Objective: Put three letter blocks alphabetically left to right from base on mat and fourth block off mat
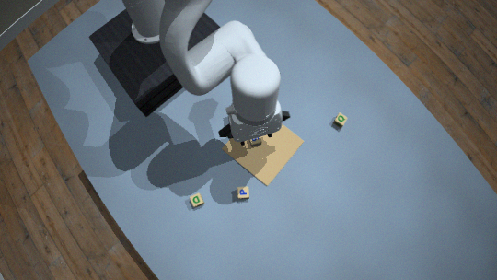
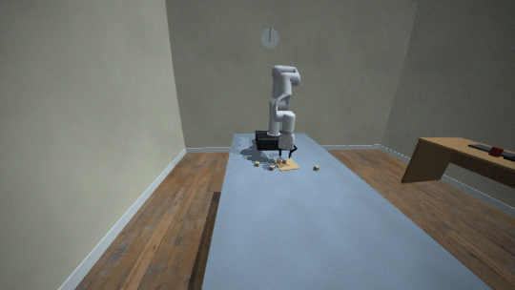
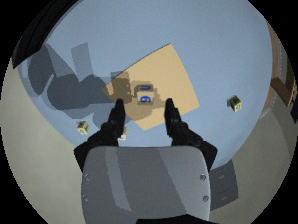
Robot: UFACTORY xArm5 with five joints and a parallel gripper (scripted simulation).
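Note:
A tan mat [image 1: 278, 158] [image 2: 291, 166] [image 3: 174, 70] lies on the grey-blue table. A block with a blue letter [image 1: 255, 141] [image 3: 144, 94] sits on the mat near its middle; I cannot read the letter. My gripper [image 1: 253, 135] [image 2: 285, 154] [image 3: 144, 106] is open and hangs right above this block, its fingers either side and clear of it. A block with a green D [image 1: 196, 200] [image 2: 257, 163] [image 3: 83, 127] and a block with a blue P [image 1: 243, 192] [image 2: 271, 167] lie off the mat. A block with a green letter [image 1: 340, 120] [image 2: 316, 167] [image 3: 234, 103] lies off the mat on the other side.
The arm's black base [image 1: 133, 60] [image 2: 265, 139] stands at the table's end behind the mat. Wooden floor surrounds the long table [image 1: 368, 207]. A wooden desk [image 2: 443, 155] stands far off to the right.

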